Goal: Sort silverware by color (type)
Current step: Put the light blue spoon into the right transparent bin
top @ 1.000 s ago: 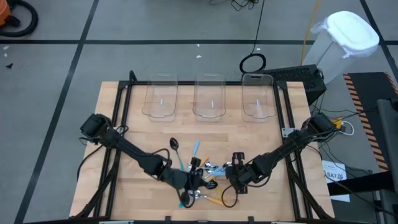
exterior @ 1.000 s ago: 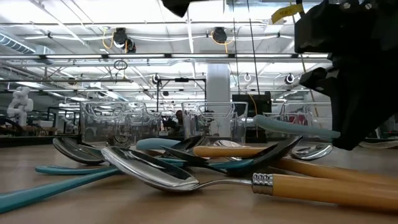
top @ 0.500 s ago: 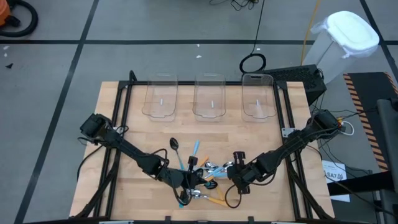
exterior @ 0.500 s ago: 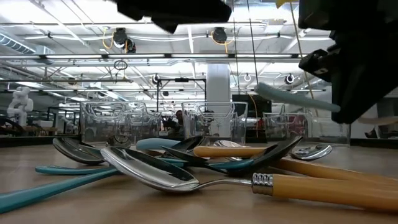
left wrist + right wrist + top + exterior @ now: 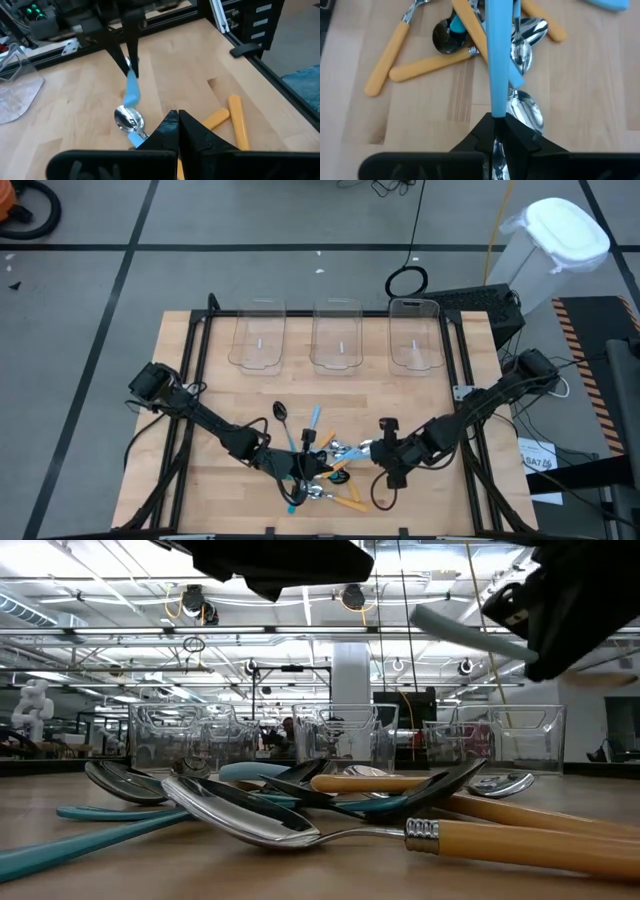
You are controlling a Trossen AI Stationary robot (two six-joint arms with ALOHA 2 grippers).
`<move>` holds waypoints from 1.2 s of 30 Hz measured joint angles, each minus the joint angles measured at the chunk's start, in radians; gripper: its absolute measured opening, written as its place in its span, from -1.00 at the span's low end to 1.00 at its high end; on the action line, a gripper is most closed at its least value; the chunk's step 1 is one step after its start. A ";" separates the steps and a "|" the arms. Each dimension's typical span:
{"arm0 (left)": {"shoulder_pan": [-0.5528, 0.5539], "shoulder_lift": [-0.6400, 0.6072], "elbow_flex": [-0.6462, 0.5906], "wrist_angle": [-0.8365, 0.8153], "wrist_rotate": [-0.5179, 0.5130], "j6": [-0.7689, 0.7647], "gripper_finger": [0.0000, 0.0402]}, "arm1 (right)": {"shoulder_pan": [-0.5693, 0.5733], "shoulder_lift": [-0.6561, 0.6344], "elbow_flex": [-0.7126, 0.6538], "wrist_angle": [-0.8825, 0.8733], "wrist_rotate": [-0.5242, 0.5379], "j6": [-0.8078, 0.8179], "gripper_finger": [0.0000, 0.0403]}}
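1. Table (image 5: 210, 370): light wood-plank top in a black frame; grey tiled floor with dark seams around it.
2. Three clear bins (image 5: 336, 335) in a row along the far edge.
3. Spoon pile (image 5: 325, 465) on the near middle of the table: orange, teal and light-blue handles, silver and black bowls, overlapping.
4. Right gripper (image 5: 383, 450) just right of the pile, lifted off the table, fingers closed on a light-blue spoon (image 5: 498, 55); the handle sticks out past the fingers over the pile in the right wrist view, and shows raised and tilted in the low view.
5. Left gripper (image 5: 303, 472) high over the pile; fingers together in the left wrist view, nothing seen between them.
6. Room: low view shows a hall with ceiling rails, lights and a white pillar (image 5: 351, 675). White bin (image 5: 560, 240) stands on the floor off the table's far right corner
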 joint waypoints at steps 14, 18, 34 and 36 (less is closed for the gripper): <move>0.000 0.000 0.000 0.039 0.000 0.007 -1.00 | 0.000 -0.167 0.000 -0.068 0.097 -0.006 -0.91; 0.001 0.000 0.000 0.041 0.000 0.007 -1.00 | 0.000 -0.211 0.000 -0.072 0.105 -0.021 -0.91; 0.002 0.000 0.000 0.042 0.000 0.004 -1.00 | -0.042 -0.322 0.000 -0.105 0.108 -0.054 -0.91; 0.003 0.000 0.000 0.043 0.000 0.004 -1.00 | -0.052 -0.331 0.000 -0.106 0.107 -0.063 -0.91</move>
